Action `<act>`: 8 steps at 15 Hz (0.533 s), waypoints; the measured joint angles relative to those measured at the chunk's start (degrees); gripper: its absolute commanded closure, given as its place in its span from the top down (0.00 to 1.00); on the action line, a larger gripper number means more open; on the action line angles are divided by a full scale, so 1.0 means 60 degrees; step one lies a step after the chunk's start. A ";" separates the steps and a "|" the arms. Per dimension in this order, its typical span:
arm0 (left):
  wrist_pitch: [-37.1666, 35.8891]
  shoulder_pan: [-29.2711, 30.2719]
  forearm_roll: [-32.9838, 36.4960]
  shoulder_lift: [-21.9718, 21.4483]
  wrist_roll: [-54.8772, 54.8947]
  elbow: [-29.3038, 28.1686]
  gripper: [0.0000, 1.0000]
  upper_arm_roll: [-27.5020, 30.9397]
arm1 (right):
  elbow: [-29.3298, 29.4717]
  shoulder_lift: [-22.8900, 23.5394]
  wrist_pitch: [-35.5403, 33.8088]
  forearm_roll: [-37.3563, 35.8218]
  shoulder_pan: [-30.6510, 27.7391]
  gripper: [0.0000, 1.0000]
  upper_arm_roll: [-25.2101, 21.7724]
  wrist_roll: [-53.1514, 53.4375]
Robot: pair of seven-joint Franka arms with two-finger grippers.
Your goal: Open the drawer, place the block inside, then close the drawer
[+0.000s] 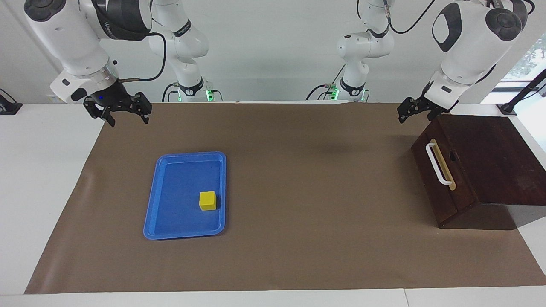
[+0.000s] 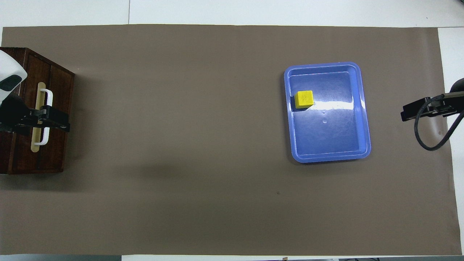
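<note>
Facing view: the left gripper (image 1: 411,114) hangs at upper right above the closed drawer (image 1: 441,170), fingers apart. The right gripper (image 1: 123,115), upper left, is also open, empty. The block (image 1: 207,200) sits in the blue tray (image 1: 170,232), lower left of centre.

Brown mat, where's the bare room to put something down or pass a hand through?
The widest bare stretch of the brown mat lies between the blue tray and the drawer box. Another runs along the edge farthest from the robots. Inside the tray, all but the yellow block is free. It's tight only at the drawer's front, beneath the left claw.
</note>
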 measured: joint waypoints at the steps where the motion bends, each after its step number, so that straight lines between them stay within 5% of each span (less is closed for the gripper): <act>1: 0.0000 0.0000 0.0000 0.0000 0.0000 0.0000 1.00 0.0000 | 0.0000 0.0000 0.0000 0.0000 -0.0001 1.00 -0.0001 0.0000; 8: 0.0000 0.0000 0.0000 0.0000 0.0000 0.0000 1.00 0.0001 | 0.0021 -0.0027 0.0136 -0.0147 0.0017 1.00 0.0032 0.0000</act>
